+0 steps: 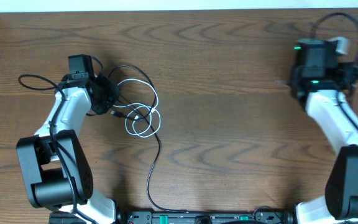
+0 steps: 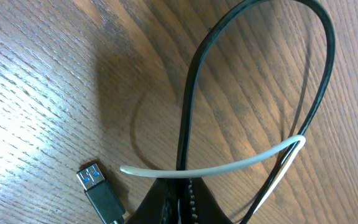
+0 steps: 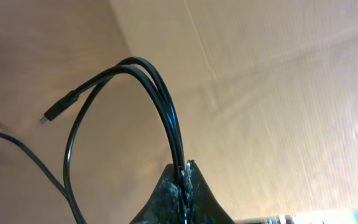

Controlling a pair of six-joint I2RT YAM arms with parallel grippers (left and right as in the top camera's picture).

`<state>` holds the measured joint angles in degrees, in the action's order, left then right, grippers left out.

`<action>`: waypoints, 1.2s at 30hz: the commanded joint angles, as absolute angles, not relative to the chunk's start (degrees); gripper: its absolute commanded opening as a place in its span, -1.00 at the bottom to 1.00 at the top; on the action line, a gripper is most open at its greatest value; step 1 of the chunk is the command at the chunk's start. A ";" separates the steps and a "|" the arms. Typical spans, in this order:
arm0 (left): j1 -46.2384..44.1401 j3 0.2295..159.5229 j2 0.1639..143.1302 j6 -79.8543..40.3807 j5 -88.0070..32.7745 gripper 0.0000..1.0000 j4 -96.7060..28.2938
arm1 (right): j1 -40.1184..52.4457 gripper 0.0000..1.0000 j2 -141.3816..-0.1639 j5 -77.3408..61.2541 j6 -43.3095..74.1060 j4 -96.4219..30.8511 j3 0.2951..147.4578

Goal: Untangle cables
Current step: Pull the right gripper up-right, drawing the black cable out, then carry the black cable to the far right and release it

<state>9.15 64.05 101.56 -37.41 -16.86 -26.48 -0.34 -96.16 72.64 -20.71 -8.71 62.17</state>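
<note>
**Overhead view.** The thin, flexible black cable and the shorter, thin white cable lie in crossed loops on the brown wood-grain counter, just beside the left end effector. The right end effector is well apart, at the far right, under a loop of thin black cord.

**Left wrist view.** The left end effector is closed on the black cable. The white cable crosses at the fingertips; whether it is also pinched cannot be told. A blue-tongued flat plug lies near.

**Right wrist view.** The right end effector is closed on the doubled black cord, which ends in a small plug.

**Handling.** Both cables look light, limp and smooth. Grip near a plug. The crossings are likely to snag.
</note>
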 commanded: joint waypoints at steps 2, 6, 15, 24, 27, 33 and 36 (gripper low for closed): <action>9.21 63.53 100.25 -36.49 -17.37 -0.85 -26.48 | -8.38 -0.97 -96.25 72.82 -16.73 -8.78 62.17; 9.21 63.53 100.25 -36.49 -17.37 -0.85 -26.48 | -13.78 -0.98 -96.25 70.13 -7.53 -11.09 62.17; 9.21 63.53 100.25 -36.47 -17.37 -0.85 -26.48 | -16.99 -0.87 -96.27 43.16 -3.44 -19.35 62.15; 9.21 63.53 100.25 -36.47 -17.37 -0.85 -26.48 | -16.99 -0.07 -96.27 39.38 -3.42 -19.59 62.15; 9.21 63.53 100.25 -36.49 -17.37 -0.85 -26.48 | -16.99 0.25 -96.27 35.97 -3.42 -20.08 62.13; 9.21 63.53 100.25 -36.47 -17.37 -0.85 -26.48 | -17.04 0.98 -96.27 43.99 1.72 -22.90 62.13; 9.21 63.53 100.25 -36.47 -17.37 -0.85 -26.48 | -17.72 0.99 -96.27 47.90 13.56 -25.21 62.13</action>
